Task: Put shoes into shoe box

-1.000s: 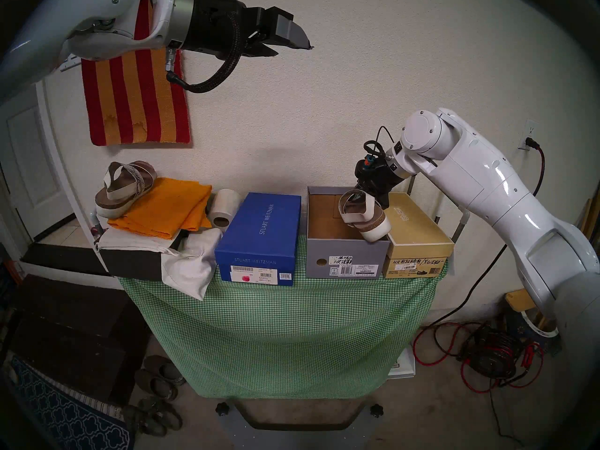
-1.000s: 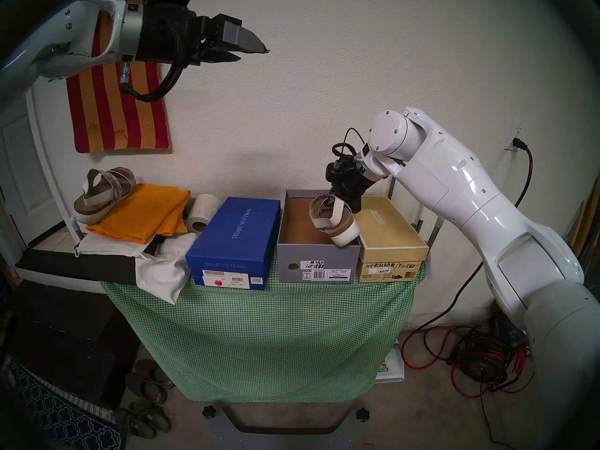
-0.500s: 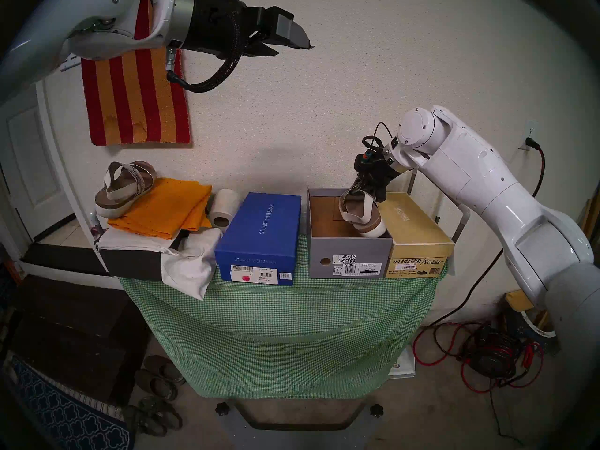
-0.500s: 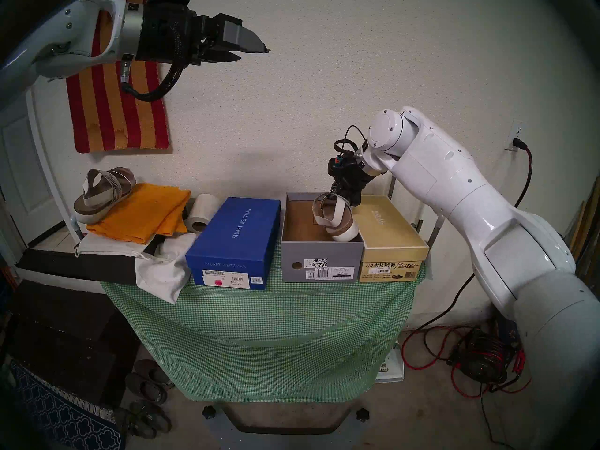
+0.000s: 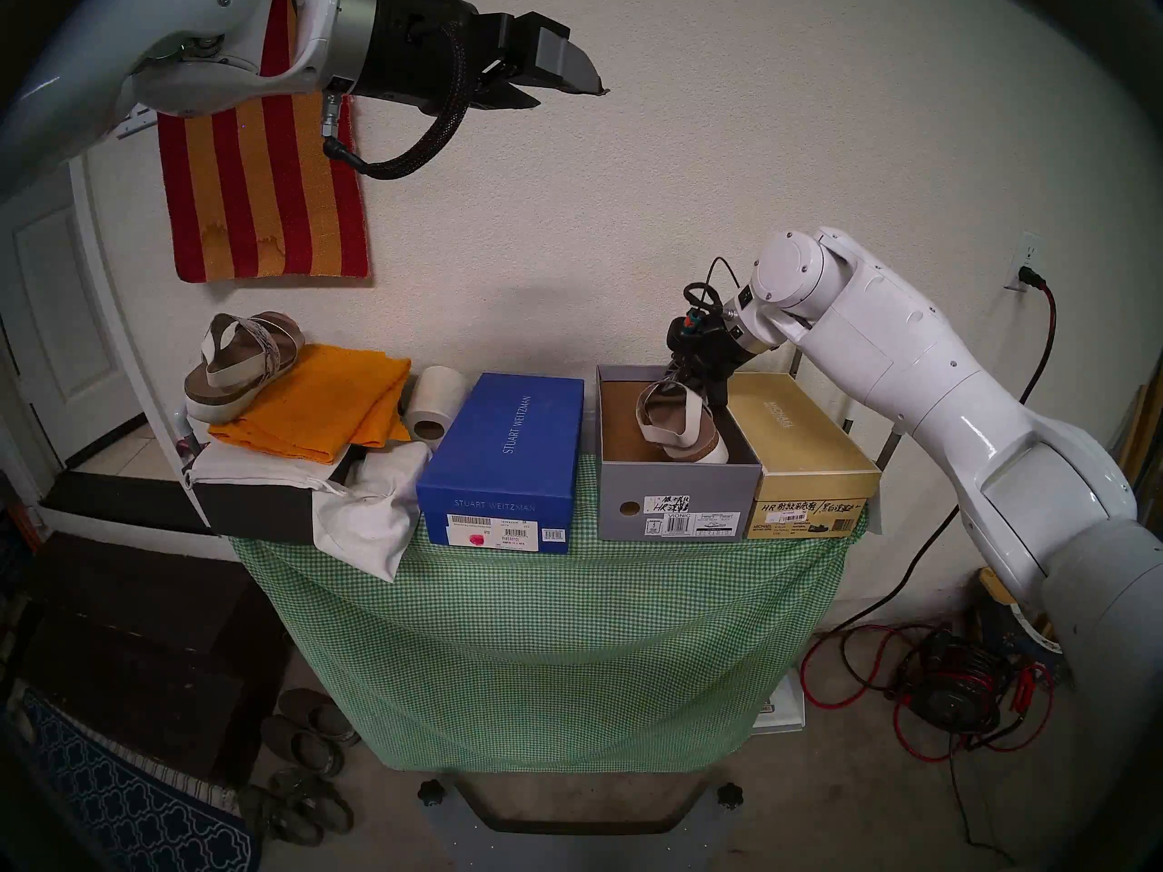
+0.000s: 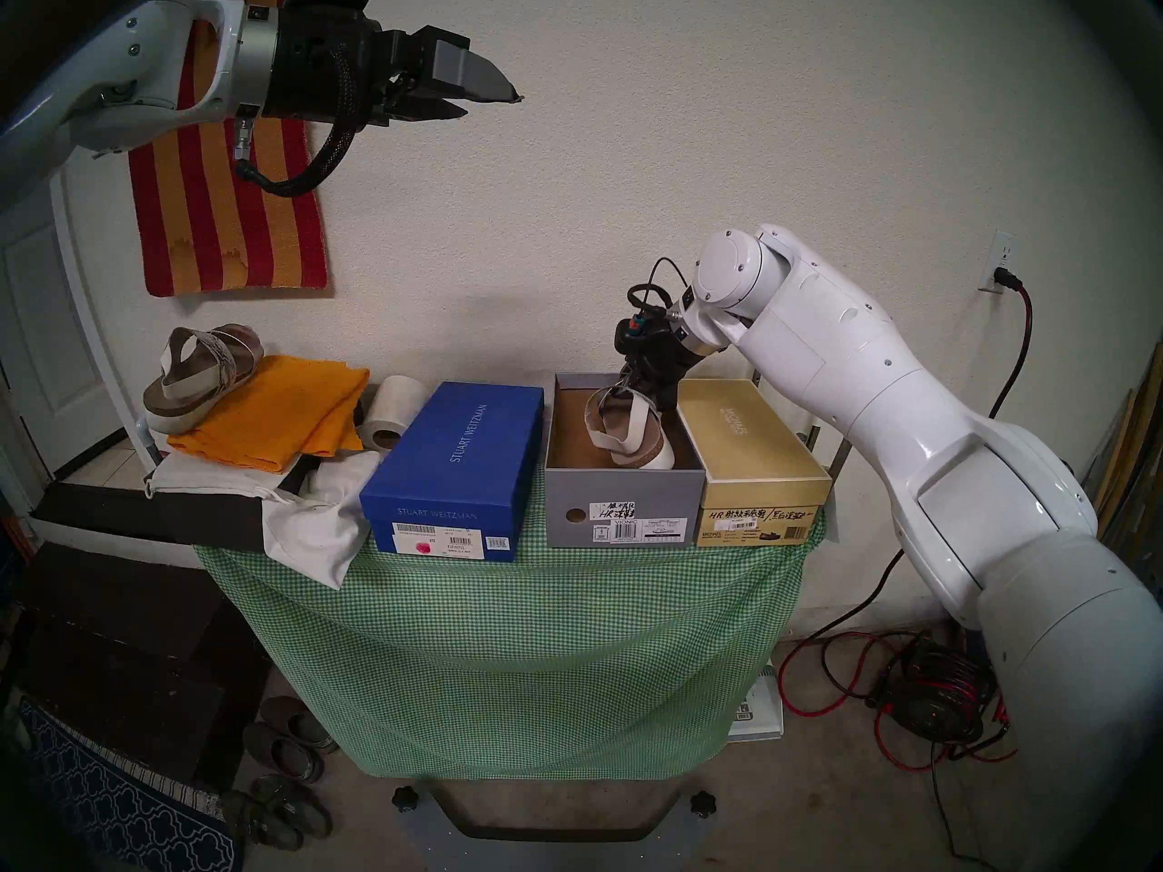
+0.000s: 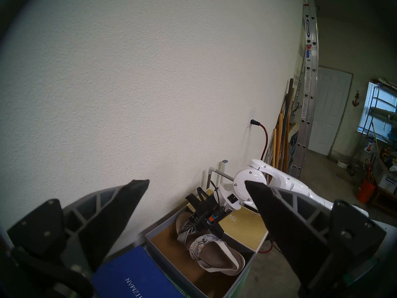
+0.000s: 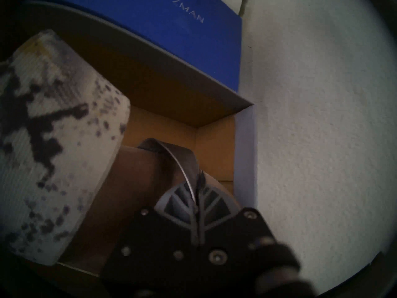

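Sandals of the pair are apart: one sandal [image 5: 683, 425] sits tilted inside the grey shoe box [image 5: 676, 496], its white sole low at the near right corner and its toe end raised toward the far wall; the other sandal [image 5: 242, 366] rests well to the left on a folded orange cloth [image 5: 333, 411]. The right gripper [image 8: 196, 191] reaches down over the far right part of the box, its fingers [image 8: 211, 201] pressed together on a thin beige strap of the sandal, as the right wrist view shows; the snakeskin-patterned strap fills that view's left side. The left gripper [image 5: 569, 93] hangs high at the upper left, well apart from everything on the worktop, its fingers [image 7: 120, 207] spread wide with nothing between them.

The shoe box is open, brown cardboard inside, with a round hole and a white label on its near face. It stands on the worktop's green checked cloth [image 5: 535, 625], between a blue box [image 5: 503, 455] just to its left and a gold-tan box [image 5: 802, 455] touching its right side. A paper roll [image 5: 434, 402] lies beside the orange cloth, and a white cloth bag [image 5: 371, 512] droops over the near left edge
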`<control>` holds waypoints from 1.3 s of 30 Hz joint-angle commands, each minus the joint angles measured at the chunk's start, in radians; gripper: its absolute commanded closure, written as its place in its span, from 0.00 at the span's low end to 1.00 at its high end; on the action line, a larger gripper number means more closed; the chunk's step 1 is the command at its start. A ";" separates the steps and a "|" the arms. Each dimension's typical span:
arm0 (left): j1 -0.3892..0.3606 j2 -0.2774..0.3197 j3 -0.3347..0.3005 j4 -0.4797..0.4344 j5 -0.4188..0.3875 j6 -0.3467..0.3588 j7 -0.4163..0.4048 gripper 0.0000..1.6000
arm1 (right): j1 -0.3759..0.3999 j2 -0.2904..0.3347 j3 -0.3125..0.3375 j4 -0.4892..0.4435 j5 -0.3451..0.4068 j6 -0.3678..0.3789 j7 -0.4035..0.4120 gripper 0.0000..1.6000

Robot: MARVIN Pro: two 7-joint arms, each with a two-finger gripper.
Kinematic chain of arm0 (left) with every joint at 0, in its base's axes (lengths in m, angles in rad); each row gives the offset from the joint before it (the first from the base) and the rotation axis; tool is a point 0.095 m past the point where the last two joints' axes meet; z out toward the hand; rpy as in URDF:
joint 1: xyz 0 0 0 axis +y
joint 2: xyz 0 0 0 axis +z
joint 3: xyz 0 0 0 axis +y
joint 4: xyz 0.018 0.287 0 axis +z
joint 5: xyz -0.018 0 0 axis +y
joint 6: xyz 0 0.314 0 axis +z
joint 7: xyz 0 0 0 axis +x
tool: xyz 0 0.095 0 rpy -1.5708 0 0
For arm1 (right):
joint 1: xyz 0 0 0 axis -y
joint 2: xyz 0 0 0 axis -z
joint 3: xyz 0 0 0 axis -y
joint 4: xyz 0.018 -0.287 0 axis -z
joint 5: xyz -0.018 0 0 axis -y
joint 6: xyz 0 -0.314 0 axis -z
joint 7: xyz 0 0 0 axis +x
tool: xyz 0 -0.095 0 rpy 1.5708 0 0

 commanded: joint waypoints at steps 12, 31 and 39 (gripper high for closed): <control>0.001 0.000 0.003 0.001 0.002 0.001 0.000 0.00 | -0.022 -0.023 -0.041 0.148 -0.072 -0.134 -0.118 1.00; -0.001 -0.001 0.005 0.000 0.002 0.000 0.000 0.00 | 0.098 -0.121 -0.002 0.276 -0.015 -0.038 0.029 0.00; -0.001 -0.001 0.006 0.000 0.001 0.000 0.000 0.00 | 0.200 -0.110 0.025 0.232 0.011 0.081 0.193 0.00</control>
